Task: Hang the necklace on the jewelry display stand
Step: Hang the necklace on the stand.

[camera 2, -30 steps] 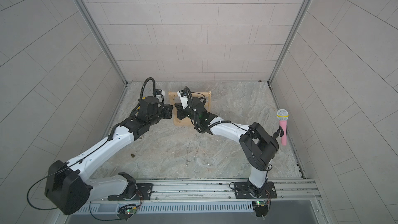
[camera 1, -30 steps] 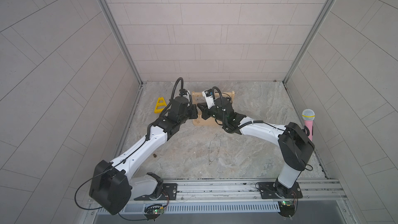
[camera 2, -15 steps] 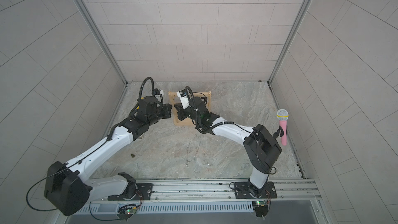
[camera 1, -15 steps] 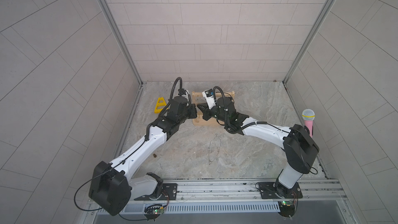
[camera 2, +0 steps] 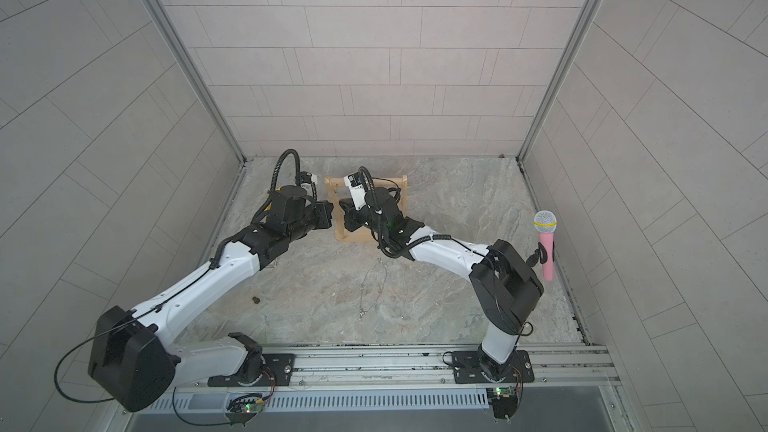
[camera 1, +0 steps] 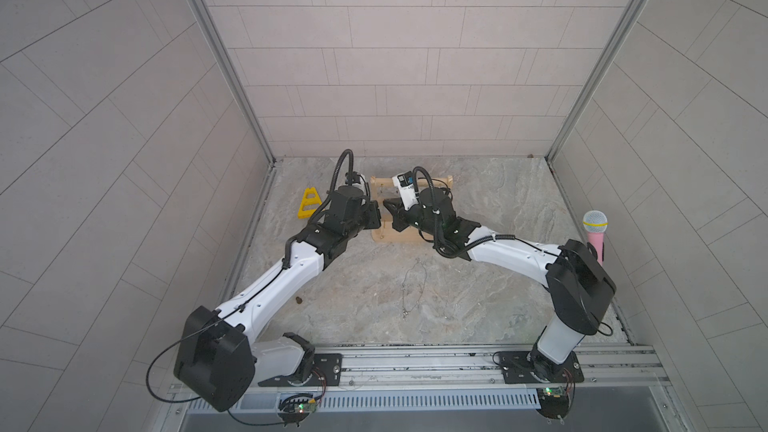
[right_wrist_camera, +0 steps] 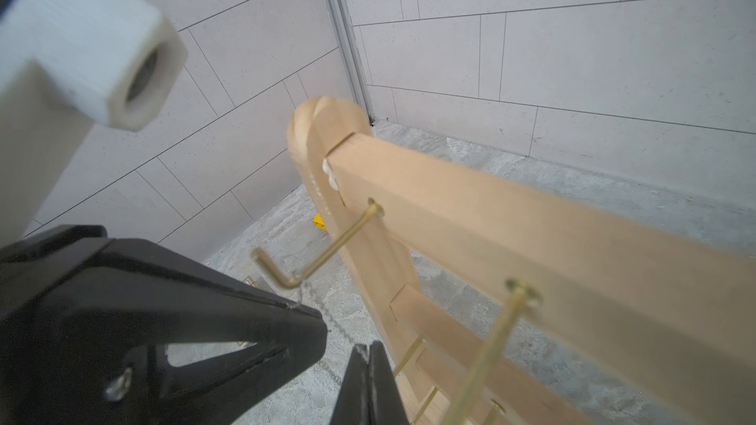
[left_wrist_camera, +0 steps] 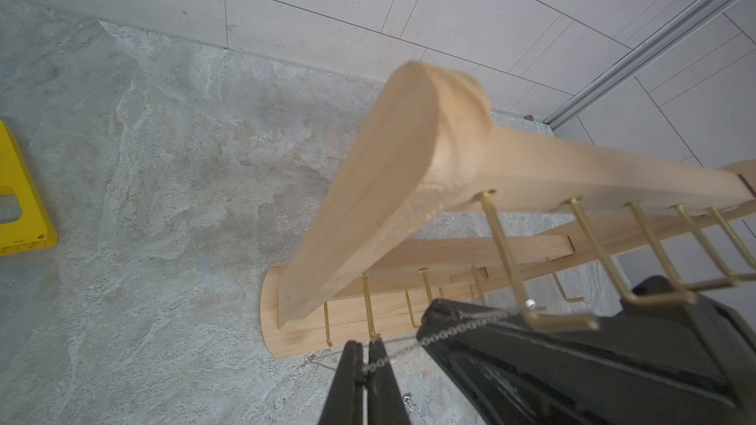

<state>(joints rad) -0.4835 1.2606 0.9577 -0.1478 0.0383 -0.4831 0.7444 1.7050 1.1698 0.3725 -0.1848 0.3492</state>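
Observation:
The pale wooden jewelry display stand (camera 1: 440, 179) (camera 2: 399, 179) stands at the back of the floor. Both grippers meet at its left end. My left gripper (left_wrist_camera: 364, 345) (camera 1: 379, 214) is shut on the thin silver necklace (left_wrist_camera: 450, 331). The chain runs taut from those jaws across the right gripper's black fingers (left_wrist_camera: 572, 361) to the first brass hook (left_wrist_camera: 532, 308) of the top bar (left_wrist_camera: 572, 173). My right gripper (right_wrist_camera: 368, 347) (camera 1: 385, 203) is shut, and the chain (right_wrist_camera: 323, 308) runs from the hook (right_wrist_camera: 286, 280) down to its tips. More chain (camera 1: 411, 288) trails on the floor.
A yellow triangular plastic frame (camera 1: 307, 202) (left_wrist_camera: 16, 198) lies left of the stand by the left wall. A pink microphone (camera 1: 595, 234) (camera 2: 545, 243) stands at the right wall. A small dark speck (camera 1: 298, 300) lies on the stone floor near the left arm.
Both arms have shifted only slightly at the stand's left end. Both grippers stay shut, and the chain on the floor lies about where it was.

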